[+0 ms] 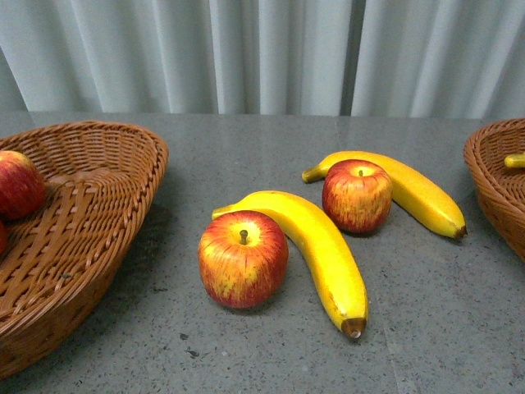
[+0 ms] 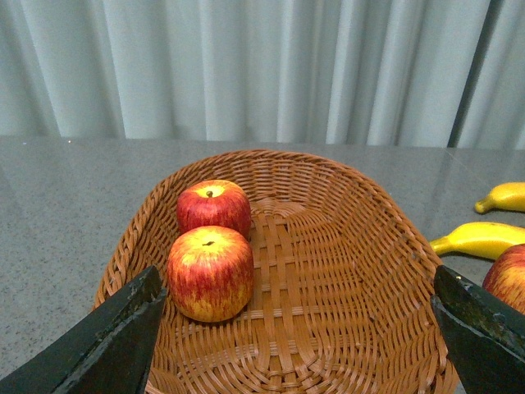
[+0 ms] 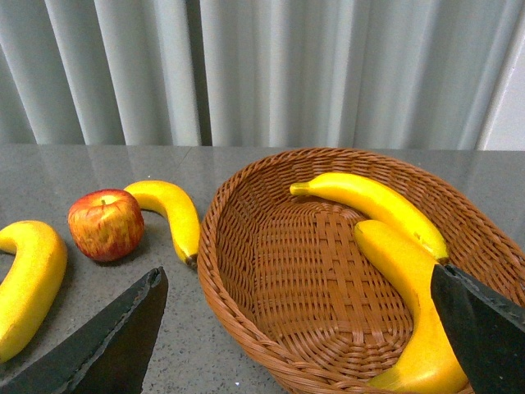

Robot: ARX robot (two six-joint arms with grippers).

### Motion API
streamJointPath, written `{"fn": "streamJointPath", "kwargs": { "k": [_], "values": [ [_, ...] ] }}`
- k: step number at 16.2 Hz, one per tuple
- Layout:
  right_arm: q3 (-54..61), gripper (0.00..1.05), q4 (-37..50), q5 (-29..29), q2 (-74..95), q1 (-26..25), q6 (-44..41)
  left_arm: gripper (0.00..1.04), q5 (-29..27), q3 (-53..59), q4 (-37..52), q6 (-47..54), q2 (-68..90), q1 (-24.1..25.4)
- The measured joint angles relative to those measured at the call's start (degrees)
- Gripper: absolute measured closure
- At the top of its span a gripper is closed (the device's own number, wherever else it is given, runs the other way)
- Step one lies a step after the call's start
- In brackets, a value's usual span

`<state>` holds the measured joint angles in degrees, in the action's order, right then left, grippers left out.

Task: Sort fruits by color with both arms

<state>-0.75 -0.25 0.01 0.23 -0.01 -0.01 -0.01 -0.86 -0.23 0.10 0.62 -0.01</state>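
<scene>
**Entry: fruits left to sort, tabletop centre**

- Hazard 1: the near apple (image 1: 243, 259) sits in the curve of the near banana (image 1: 316, 246), apparently touching. Lifting either is likely to nudge the other, and the round apple may roll across the tabletop (image 1: 443, 328).
- Hazard 2: the far apple (image 1: 357, 195) sits against the far banana (image 1: 402, 189), with the same risk.
- Hazard 3: all four pieces cluster between the baskets. Two arms reaching in together could foul one another.
- Hazard 4: the banana skins look smooth and tapered. A grip near a tip may let the fruit pivot or slip.

**Appearance**

- Apples: red streaked with yellow, short brown stems, upright.
- Bananas: bright yellow, curved, brown tips, lying flat.

**Already placed**

- Left basket (image 2: 394, 213): two apples, the rear apple (image 2: 214, 207) and the front apple (image 2: 210, 272), side by side.
- Right basket (image 3: 217, 213): two bananas, the upper banana (image 3: 369, 201) and the lower banana (image 3: 410, 304).

**Fingers**

- Left fingers (image 2: 107, 345): spread wide and empty, above the apple basket.
- Right fingers (image 3: 123, 336): spread wide and empty, above the banana basket.
</scene>
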Motion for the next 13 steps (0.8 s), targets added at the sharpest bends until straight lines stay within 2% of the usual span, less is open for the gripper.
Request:
{"fn": "streamJointPath", "kwargs": {
  "k": [6, 7, 8, 9, 10, 11, 13],
  "values": [
    [0.0, 0.07, 0.0, 0.0, 0.0, 0.0, 0.0, 0.07, -0.7, 0.0, -0.4, -0.1, 0.1, -0.2],
    [0.0, 0.07, 0.0, 0.0, 0.0, 0.0, 0.0, 0.07, -13.8, -2.3, -5.6, -1.4, 4.6, -5.9],
    [0.0, 0.07, 0.0, -0.1, 0.0, 0.0, 0.0, 0.07, -22.5, -4.0, -2.6, -1.1, 10.4, -6.9],
    [0.0, 0.07, 0.0, 0.1, 0.0, 0.0, 0.0, 0.07, -25.4, -5.4, 1.5, -1.0, 13.8, -3.1],
    [0.0, 0.07, -0.1, 0.0, 0.0, 0.0, 0.0, 0.07, -23.1, -7.3, 8.0, 0.2, 18.0, 1.4],
    [0.0, 0.07, 0.0, 0.0, 0.0, 0.0, 0.0, 0.07, -17.9, -10.4, 14.5, 1.5, 24.5, 5.0],
    [0.0, 0.07, 0.0, 0.0, 0.0, 0.0, 0.0, 0.07, -7.8, -16.6, 24.5, 4.5, 38.9, 9.3]
  ]
}}
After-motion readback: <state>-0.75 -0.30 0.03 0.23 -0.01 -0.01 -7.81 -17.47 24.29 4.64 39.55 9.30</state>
